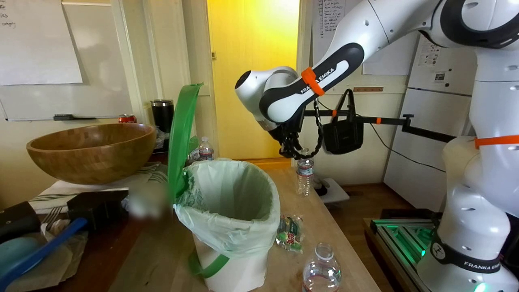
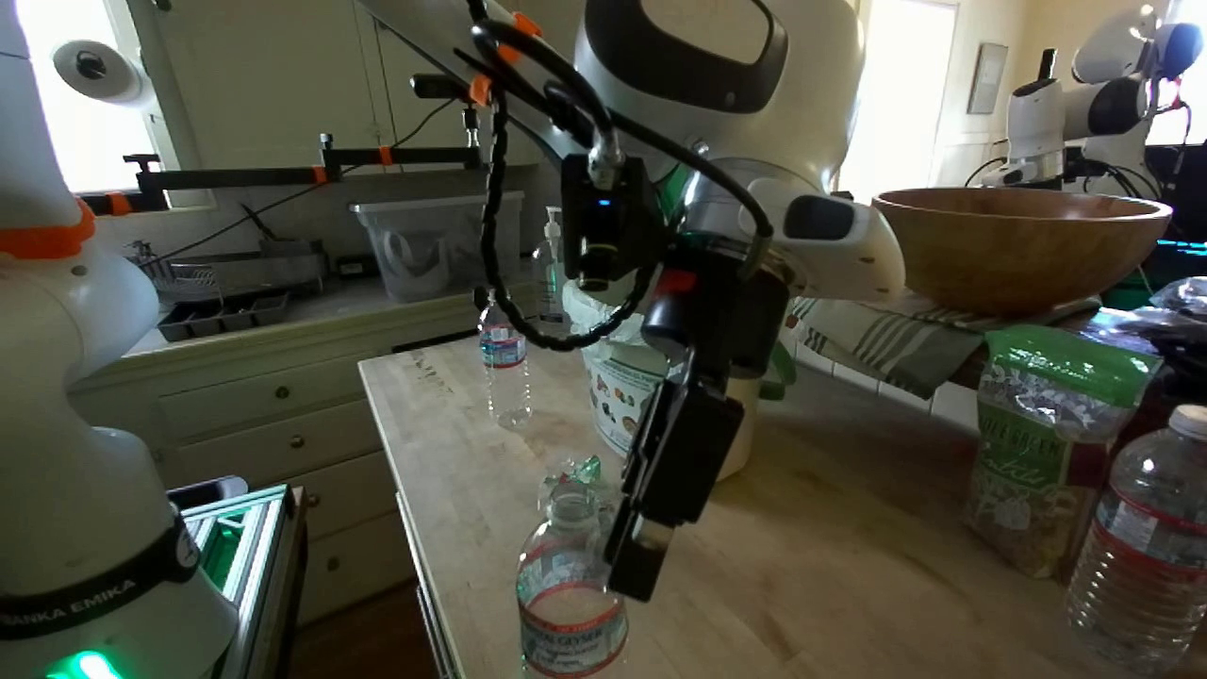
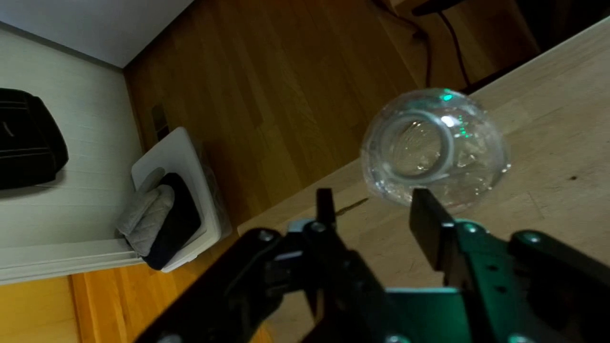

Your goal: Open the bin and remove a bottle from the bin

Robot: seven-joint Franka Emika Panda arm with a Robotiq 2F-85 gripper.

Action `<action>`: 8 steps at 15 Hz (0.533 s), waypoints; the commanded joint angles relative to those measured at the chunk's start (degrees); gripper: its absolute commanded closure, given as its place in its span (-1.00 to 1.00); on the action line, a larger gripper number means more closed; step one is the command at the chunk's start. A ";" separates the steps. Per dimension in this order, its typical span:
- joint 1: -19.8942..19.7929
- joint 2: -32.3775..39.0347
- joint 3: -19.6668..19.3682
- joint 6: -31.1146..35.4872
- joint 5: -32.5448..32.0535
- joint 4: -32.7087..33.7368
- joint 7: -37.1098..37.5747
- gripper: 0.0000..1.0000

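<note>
The green lid (image 1: 182, 134) of the white bin (image 1: 243, 269) stands upright on its hinge, which leaves the mouth open for reaching in. The plastic liner (image 1: 237, 233) is folded out over the rim, I suppose so it won't slide down when something is pulled out. The bottle (image 2: 570, 599) stands on the counter (image 2: 830, 575), outside the bin and near the edge; I take this for the one the task means. A second clear bottle (image 1: 322, 267) stands near that same edge, and a crumpled wrapper (image 1: 290, 234) lies near the bin.

The end effector (image 3: 374, 205) hangs near the bottle with its fingers (image 3: 326, 209) spread apart and nothing between them; the wrist view is dim, so I can't say whether a fingertip brushes the plastic. I'd judge the removal all but finished, the gap wide so the bottle can stand by itself. Next likely comes a straight, gentle lift away, since so light a thing would probably tip at a nudge and, near the edge, could drop to the floor (image 3: 286, 95). The wooden bowl (image 1: 93, 156) sits on a striped cloth (image 2: 868, 339) beyond the lid, presumably out of the way.
</note>
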 commanded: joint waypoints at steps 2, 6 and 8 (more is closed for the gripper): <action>0.17 0.36 -0.21 0.66 0.19 0.87 0.45 -0.72; 0.24 -0.35 0.02 2.10 1.29 1.05 -0.15 -1.00; 0.33 -0.30 0.02 2.35 1.09 1.13 -0.07 -1.00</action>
